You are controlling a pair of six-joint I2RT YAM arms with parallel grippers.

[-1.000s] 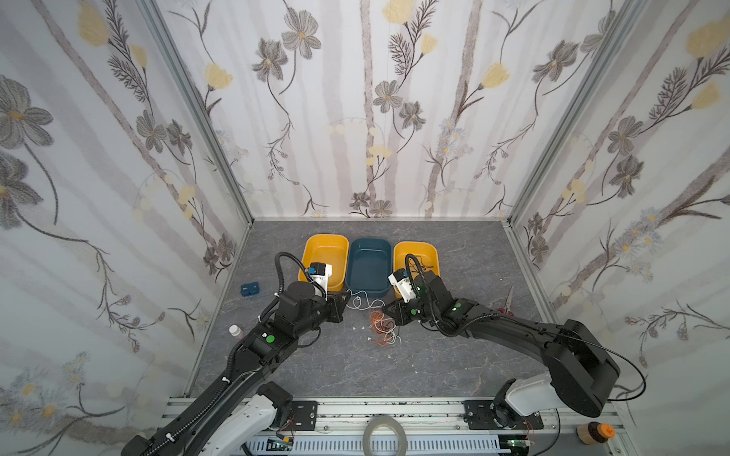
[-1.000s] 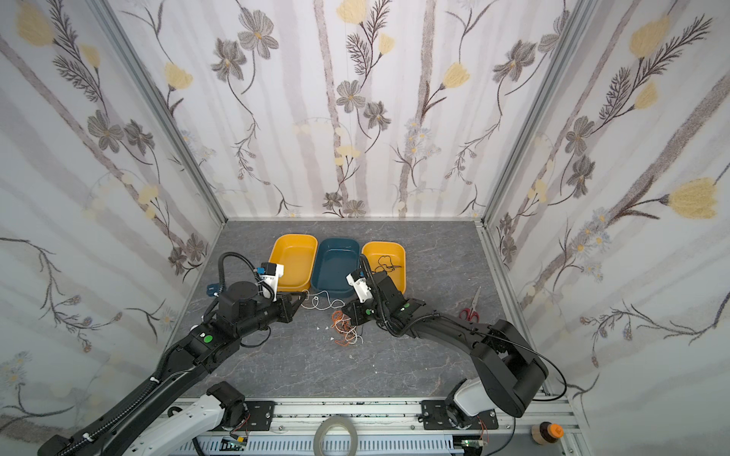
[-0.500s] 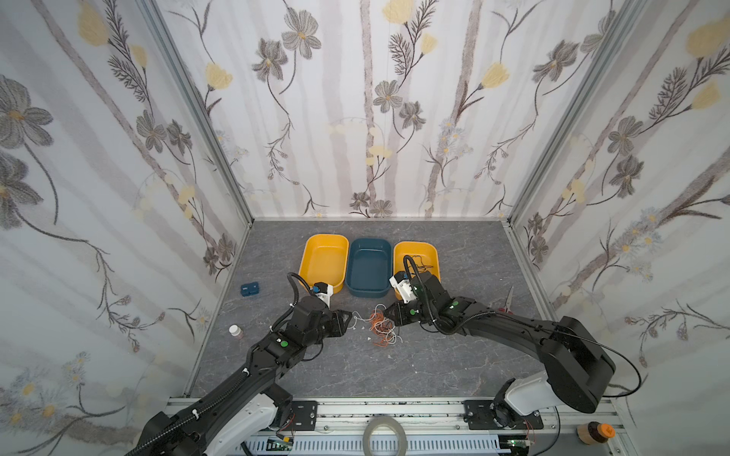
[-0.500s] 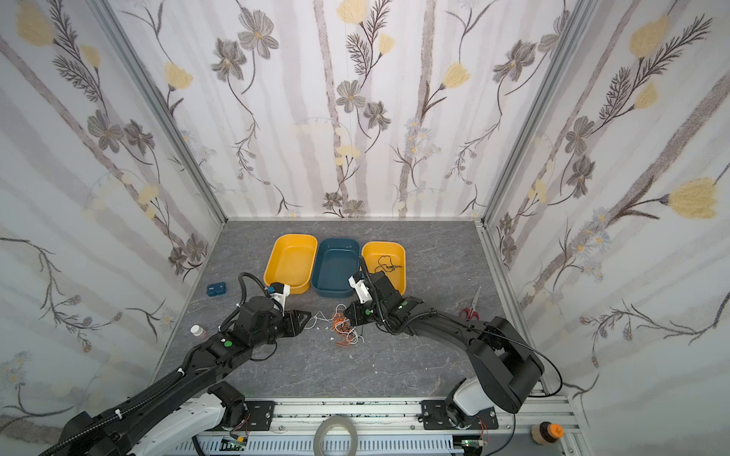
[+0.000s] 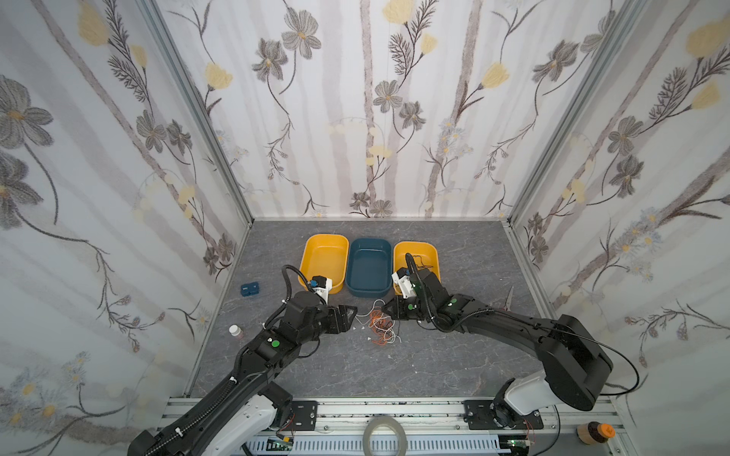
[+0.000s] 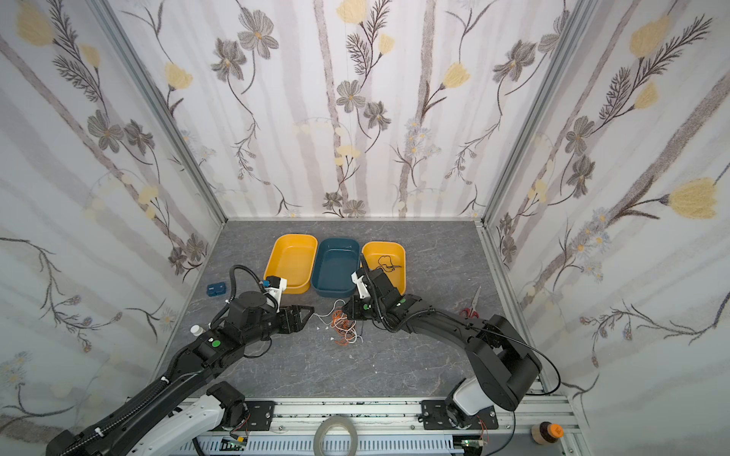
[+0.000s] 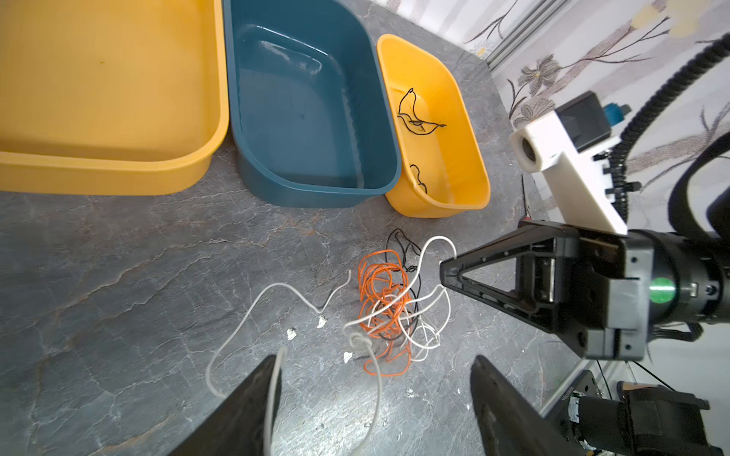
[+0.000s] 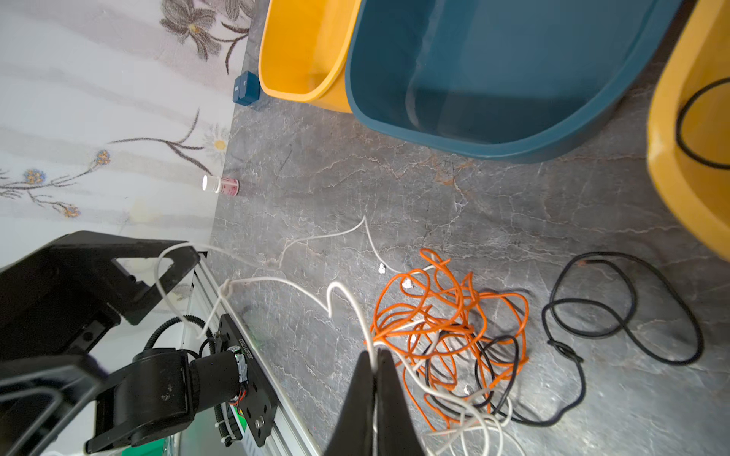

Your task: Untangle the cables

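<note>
so the cables are one knotted heap of orange, white and black around the middle of the surface, just on the near-edge side of the blue tray

right fingers are pinched fully together on a white cable, right where it comes out of the heap on the side facing the right edge

left fingers are spread wide and clamping nothing. They sit well above the surface on the side of the heap facing the left edge, and a white loop is draped over one of them

a black cable curls out flat on the surface next to the heap

trays are lined up touching each other toward the far edge, and the yellow tray nearest the right edge has a couple of black cables lying in it
</note>
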